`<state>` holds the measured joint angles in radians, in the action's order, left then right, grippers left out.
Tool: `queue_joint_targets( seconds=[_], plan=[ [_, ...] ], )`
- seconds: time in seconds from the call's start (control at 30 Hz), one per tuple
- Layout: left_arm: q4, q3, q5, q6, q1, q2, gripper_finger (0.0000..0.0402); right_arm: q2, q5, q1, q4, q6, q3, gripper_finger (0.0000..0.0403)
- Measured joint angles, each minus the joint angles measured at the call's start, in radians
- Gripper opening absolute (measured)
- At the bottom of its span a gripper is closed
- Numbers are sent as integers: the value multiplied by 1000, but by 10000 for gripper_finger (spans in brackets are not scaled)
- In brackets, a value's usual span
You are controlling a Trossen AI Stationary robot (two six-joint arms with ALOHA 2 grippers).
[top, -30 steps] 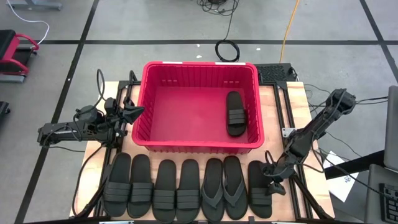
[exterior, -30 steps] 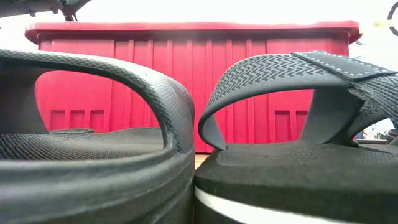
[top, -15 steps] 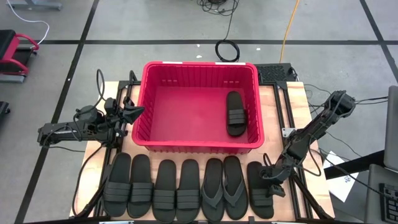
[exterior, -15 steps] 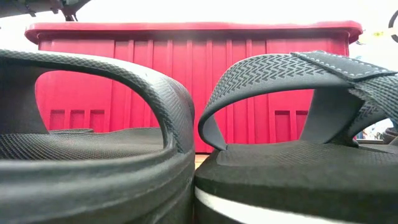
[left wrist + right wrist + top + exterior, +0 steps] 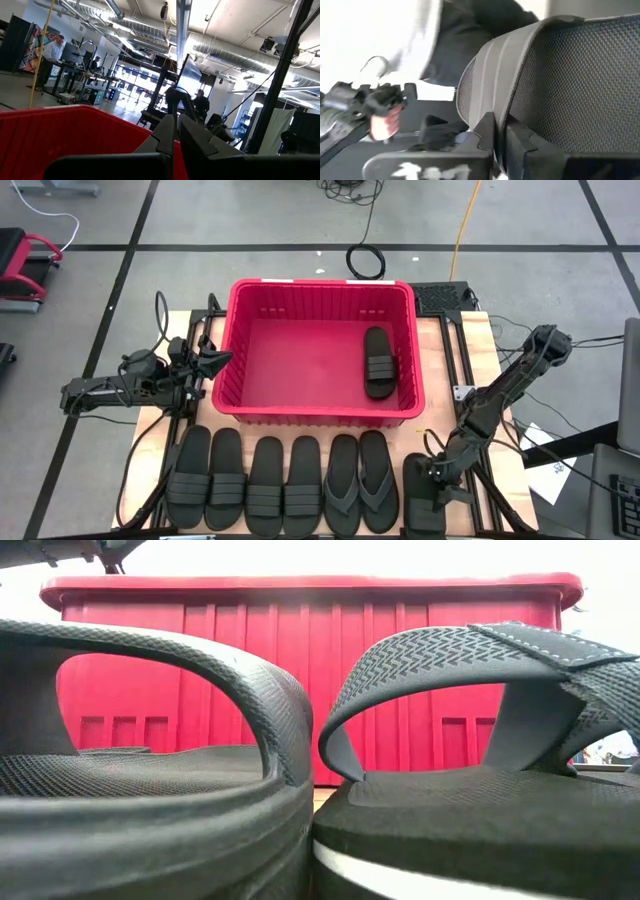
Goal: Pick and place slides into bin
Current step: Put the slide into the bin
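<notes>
Raised from beside the row, the right gripper (image 5: 437, 477) clenches its fingers on the rightmost slide (image 5: 422, 498) on the counter (image 5: 455, 365); one slide (image 5: 378, 362) lies in the bin (image 5: 237, 345), six wait, left gripper (image 5: 213, 361) clenched empty.

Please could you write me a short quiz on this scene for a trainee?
1. True or false: the red bin holds two slides.
2. Which pincer is closed on the strap of the rightmost slide of the front row? A: left pincer. B: right pincer.
3. How many slides lie outside the bin?

Key: 1 false, there is only one slide inside; 2 B; 3 seven.
</notes>
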<state>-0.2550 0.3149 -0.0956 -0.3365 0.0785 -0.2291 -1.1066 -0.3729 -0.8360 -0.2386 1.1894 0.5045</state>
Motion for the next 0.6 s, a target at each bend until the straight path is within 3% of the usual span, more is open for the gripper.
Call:
queue_joint_targets(
  seconds=[0.1,0.33,0.6],
  plan=[
    [0,0,0,-7,0,0,24,1,1,0,113,-50,114,5],
    [0,0,0,-9,0,0,24,1,65,30,609,-237,426,3],
    [0,0,0,-9,0,0,24,-9,228,193,1007,-472,752,1]
  ],
)
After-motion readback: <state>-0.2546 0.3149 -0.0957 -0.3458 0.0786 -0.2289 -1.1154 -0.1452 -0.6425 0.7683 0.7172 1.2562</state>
